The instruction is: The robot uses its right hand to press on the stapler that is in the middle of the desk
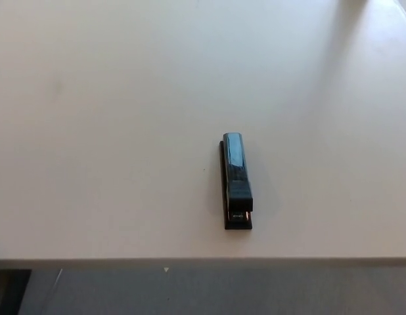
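Black stapler [236,181] lies alone lengthwise near the front edge of my pale surface [111,131], and neither hand is visible to me.

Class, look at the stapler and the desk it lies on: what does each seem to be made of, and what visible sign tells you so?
Stapler: dark body with a glossy top, likely painted metal or hard plastic; light reflects in a bluish streak along its arm. The look leaves open which.
Desk: pale, smooth, matt surface, probably laminate; it shows only soft sheen, no wood grain.
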Controlling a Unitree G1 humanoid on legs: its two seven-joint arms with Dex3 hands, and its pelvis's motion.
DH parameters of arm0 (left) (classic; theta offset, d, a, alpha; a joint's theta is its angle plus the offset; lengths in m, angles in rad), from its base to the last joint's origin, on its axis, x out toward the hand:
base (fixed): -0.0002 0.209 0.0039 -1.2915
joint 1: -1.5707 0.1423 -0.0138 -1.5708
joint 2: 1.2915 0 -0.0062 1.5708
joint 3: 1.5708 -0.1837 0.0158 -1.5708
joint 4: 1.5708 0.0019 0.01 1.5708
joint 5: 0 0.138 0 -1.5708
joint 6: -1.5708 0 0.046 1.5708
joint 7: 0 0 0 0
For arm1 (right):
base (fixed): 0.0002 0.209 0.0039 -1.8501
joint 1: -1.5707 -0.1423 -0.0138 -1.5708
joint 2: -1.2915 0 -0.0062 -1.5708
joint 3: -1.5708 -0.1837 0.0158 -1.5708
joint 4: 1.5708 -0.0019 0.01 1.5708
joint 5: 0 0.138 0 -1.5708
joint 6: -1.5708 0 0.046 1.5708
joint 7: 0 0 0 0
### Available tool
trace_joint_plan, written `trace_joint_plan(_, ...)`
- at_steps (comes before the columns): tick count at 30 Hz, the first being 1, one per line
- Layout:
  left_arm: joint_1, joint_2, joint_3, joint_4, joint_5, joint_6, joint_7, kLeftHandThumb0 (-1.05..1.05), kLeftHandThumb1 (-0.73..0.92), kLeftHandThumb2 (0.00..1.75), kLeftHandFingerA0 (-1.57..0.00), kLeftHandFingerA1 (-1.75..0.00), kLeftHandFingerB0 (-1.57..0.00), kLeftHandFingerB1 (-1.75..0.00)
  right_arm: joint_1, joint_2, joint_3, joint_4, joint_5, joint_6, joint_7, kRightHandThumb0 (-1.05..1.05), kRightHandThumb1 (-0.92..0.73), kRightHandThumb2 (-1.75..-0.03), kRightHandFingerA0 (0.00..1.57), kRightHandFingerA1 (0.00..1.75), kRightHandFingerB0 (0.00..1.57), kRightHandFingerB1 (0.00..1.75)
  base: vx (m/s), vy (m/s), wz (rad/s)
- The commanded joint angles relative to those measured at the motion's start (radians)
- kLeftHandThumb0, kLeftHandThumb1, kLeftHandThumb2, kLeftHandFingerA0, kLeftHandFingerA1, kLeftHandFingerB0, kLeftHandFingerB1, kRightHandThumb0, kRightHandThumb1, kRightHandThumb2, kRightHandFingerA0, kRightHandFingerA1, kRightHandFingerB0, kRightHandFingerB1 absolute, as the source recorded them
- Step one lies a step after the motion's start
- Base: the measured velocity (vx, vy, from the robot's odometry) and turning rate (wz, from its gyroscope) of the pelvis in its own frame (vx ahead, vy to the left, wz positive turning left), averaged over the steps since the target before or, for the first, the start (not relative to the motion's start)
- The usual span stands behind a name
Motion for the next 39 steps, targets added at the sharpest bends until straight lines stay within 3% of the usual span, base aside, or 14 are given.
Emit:
trace_joint_plan(1, -0.012, 0.033, 0.009, 0.014, -0.012, -0.035, -0.010, -0.50, 0.92, 0.94, -0.09, -0.38, 0.00, -0.23, -0.038, 0.021, 0.031, -0.608, 0.089, -0.017, -0.045, -0.23, -0.78, -0.65, 1.12, 1.37, 0.70, 1.13, 0.00, 0.000, 0.00)
trace_joint_plan(3, -0.016, 0.037, 0.008, 0.014, -0.010, -0.035, -0.011, -0.51, 0.92, 0.95, -0.09, -0.40, 0.00, -0.22, -0.036, 0.043, 0.069, -0.813, 0.145, 0.071, -0.037, -0.17, -0.77, -0.69, 1.13, 1.45, 0.67, 1.00, 0.00, 0.000, 0.00)
trace_joint_plan(8, -0.028, 0.039, 0.006, 0.018, -0.006, -0.036, -0.003, -0.50, 0.92, 0.94, -0.09, -0.43, 0.00, -0.24, -0.082, 0.032, 0.153, -1.058, 0.203, 0.186, -0.061, -0.04, -0.66, -0.92, 1.15, 1.49, 0.72, 1.16, 0.00, 0.000, 0.00)
trace_joint_plan(9, -0.032, 0.041, 0.004, 0.019, -0.004, -0.027, -0.003, -0.52, 0.92, 0.93, -0.10, -0.40, 0.00, -0.22, -0.119, 0.015, 0.198, -1.130, 0.234, 0.229, -0.070, 0.00, -0.56, -1.11, 1.26, 1.23, 0.83, 0.99, 0.00, 0.000, 0.00)
trace_joint_plan(10, -0.032, 0.042, 0.002, 0.019, -0.002, -0.027, -0.002, -0.52, 0.92, 0.93, -0.10, -0.40, 0.00, -0.22, -0.134, 0.008, 0.213, -1.153, 0.255, 0.246, -0.066, 0.00, -0.56, -1.11, 1.26, 1.23, 0.83, 0.99, 0.00, 0.000, 0.00)
trace_joint_plan(12, -0.035, 0.044, -0.002, 0.021, 0.005, -0.021, 0.007, -0.54, 0.92, 0.93, -0.10, -0.41, 0.00, -0.22, -0.225, -0.013, 0.284, -1.206, 0.260, 0.289, -0.087, 0.09, -0.65, -1.00, 1.07, 1.19, 0.84, 1.08, 0.00, 0.000, 0.00)
trace_joint_plan(14, -0.035, 0.042, 0.000, 0.019, 0.000, -0.016, 0.006, -0.52, 0.92, 0.92, -0.10, -0.43, -0.01, -0.24, -0.274, -0.024, 0.333, -1.226, 0.280, 0.300, -0.050, 0.07, -0.64, -1.04, 1.11, 1.27, 0.84, 1.14, 0.00, 0.000, 0.00)
trace_joint_plan(15, -0.035, 0.043, 0.000, 0.018, -0.001, -0.016, 0.000, -0.53, 0.92, 0.93, -0.10, -0.41, 0.00, -0.22, -0.294, -0.043, 0.373, -1.206, 0.322, 0.290, 0.068, 0.08, -0.63, -1.24, 1.15, 1.46, 0.76, 1.19, 0.00, 0.000, 0.00)
trace_joint_plan(16, -0.037, 0.043, 0.001, 0.024, -0.003, -0.019, -0.002, -0.53, 0.92, 0.93, -0.10, -0.41, 0.00, -0.22, -0.323, -0.052, 0.409, -1.224, 0.309, 0.340, 0.046, 0.06, -0.55, -1.25, 1.23, 1.36, 0.78, 1.19, 0.00, 0.000, 0.00)
trace_joint_plan(18, -0.041, 0.045, 0.001, 0.025, -0.003, -0.021, -0.004, -0.53, 0.92, 0.93, -0.10, -0.41, 0.00, -0.22, -0.408, -0.020, 0.502, -1.274, 0.256, 0.403, -0.024, 0.02, -0.50, -1.16, 1.31, 1.26, 0.94, 1.08, 0.00, 0.000, 0.00)
trace_joint_plan(22, -0.039, 0.042, 0.001, 0.024, -0.001, -0.025, 0.004, -0.54, 0.84, 1.08, -0.01, -0.44, -0.02, -0.32, -0.511, 0.013, 0.604, -1.261, 0.256, 0.465, 0.024, 0.12, -0.66, -1.05, 1.26, 1.18, 0.89, 1.06, 0.00, 0.000, 0.00)
trace_joint_plan(25, -0.039, 0.046, -0.003, 0.025, 0.001, -0.015, 0.001, -0.53, 0.92, 0.93, -0.10, -0.40, 0.00, -0.21, -0.598, 0.086, 0.690, -1.175, 0.231, 0.458, 0.119, 0.07, -0.69, -0.91, 1.24, 1.13, 0.85, 0.99, 0.00, 0.000, 0.00)
trace_joint_plan(33, -0.041, 0.034, -0.001, 0.028, -0.009, -0.026, -0.010, -0.53, 0.92, 0.92, -0.10, -0.39, 0.00, -0.21, -0.740, 0.261, 0.846, -1.075, 0.118, 0.490, 0.064, 0.05, -0.60, -1.07, 1.27, 1.14, 0.88, 1.05, 0.00, 0.000, 0.00)
trace_joint_plan(39, -0.041, 0.038, -0.003, 0.032, -0.004, -0.037, -0.003, -0.54, 0.92, 0.92, -0.10, -0.40, 0.00, -0.22, -0.797, 0.424, 0.974, -0.932, 0.033, 0.430, 0.076, -0.08, -0.65, -0.91, 1.25, 1.11, 0.84, 1.05, 0.00, 0.000, 0.00)
